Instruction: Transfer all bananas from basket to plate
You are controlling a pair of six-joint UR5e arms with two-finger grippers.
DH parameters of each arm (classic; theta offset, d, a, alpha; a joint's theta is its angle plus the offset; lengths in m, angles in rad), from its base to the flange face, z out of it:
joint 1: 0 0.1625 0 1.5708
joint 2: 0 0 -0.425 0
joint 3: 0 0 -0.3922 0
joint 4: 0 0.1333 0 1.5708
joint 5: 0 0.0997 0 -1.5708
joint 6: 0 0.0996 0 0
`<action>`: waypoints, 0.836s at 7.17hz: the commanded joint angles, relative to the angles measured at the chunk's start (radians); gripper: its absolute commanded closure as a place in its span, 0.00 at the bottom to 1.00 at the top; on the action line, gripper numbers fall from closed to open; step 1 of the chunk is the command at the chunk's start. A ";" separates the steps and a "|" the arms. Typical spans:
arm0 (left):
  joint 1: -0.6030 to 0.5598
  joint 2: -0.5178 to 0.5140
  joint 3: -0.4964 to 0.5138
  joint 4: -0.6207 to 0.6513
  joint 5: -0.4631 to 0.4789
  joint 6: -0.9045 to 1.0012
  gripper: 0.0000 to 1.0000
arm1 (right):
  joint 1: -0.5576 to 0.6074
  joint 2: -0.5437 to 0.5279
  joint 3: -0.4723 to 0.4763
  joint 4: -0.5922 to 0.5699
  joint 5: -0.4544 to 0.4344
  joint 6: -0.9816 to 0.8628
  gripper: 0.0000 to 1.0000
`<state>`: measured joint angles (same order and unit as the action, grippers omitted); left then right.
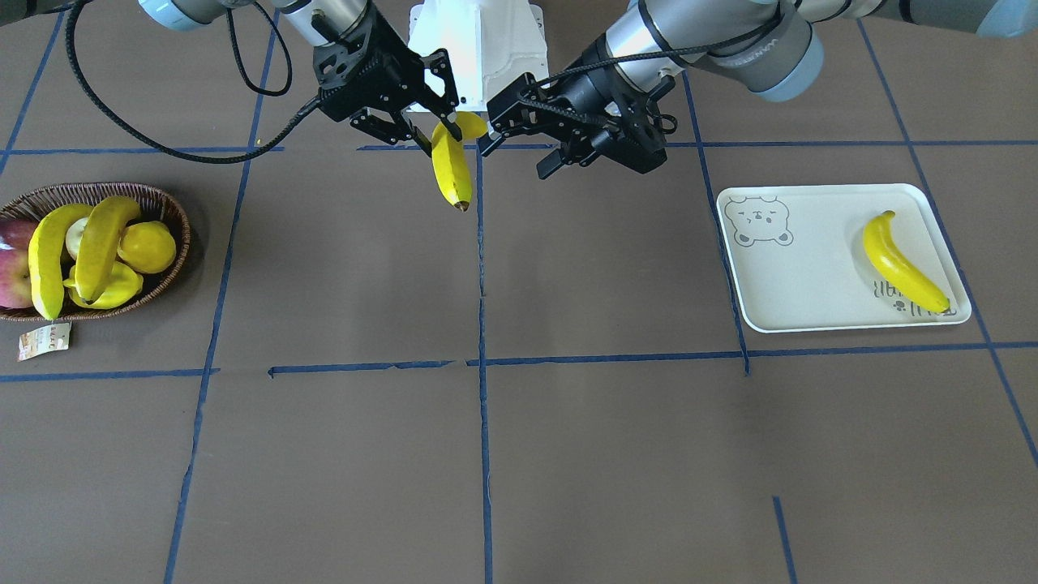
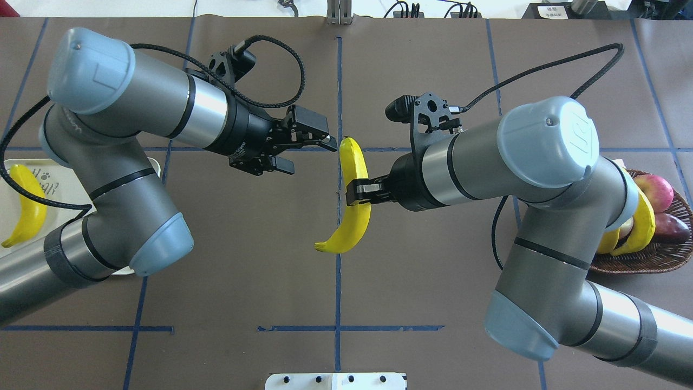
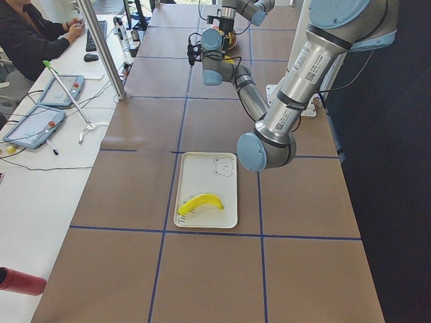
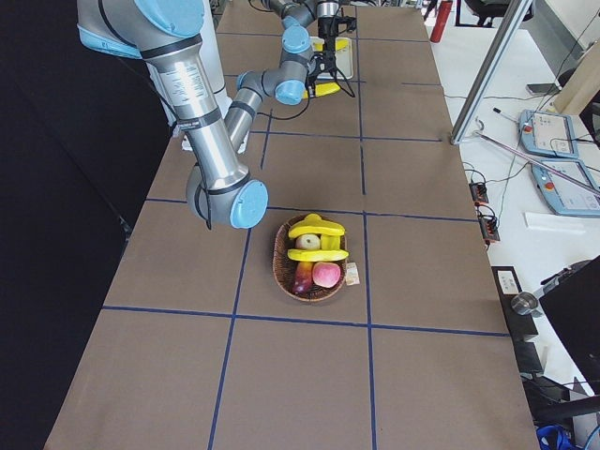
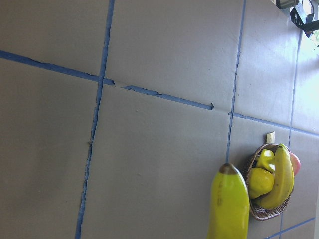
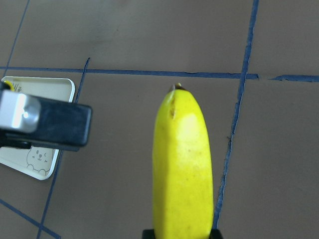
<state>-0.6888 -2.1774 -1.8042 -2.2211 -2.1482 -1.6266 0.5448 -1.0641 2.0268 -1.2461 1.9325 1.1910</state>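
My right gripper (image 2: 358, 194) is shut on the middle of a yellow banana (image 2: 353, 200) and holds it in the air over the table's centre line; it also shows in the front view (image 1: 451, 166). My left gripper (image 2: 306, 154) is open and empty, just beside the banana's far end and apart from it. One banana (image 1: 900, 259) lies on the cream bear-print plate (image 1: 811, 320). Two bananas (image 1: 101, 243) lie in the brown wicker basket (image 1: 177, 212).
The basket also holds a lemon (image 1: 149, 246), red apples (image 1: 11, 272) and other yellow fruit; its paper tag (image 1: 43, 341) lies on the table. Blue tape lines cross the brown table. People and tablets are at a side desk (image 3: 40, 114).
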 commanded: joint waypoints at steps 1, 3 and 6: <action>0.050 -0.054 0.043 0.000 0.059 -0.018 0.01 | -0.011 0.003 0.004 0.001 -0.013 0.001 0.99; 0.083 -0.061 0.048 -0.020 0.079 -0.035 0.02 | -0.013 0.009 0.003 0.002 -0.013 0.001 0.99; 0.094 -0.067 0.065 -0.020 0.116 -0.038 0.84 | -0.014 0.009 0.009 0.002 -0.010 0.001 0.98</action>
<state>-0.5988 -2.2441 -1.7439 -2.2406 -2.0385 -1.6654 0.5318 -1.0556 2.0322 -1.2441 1.9208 1.1919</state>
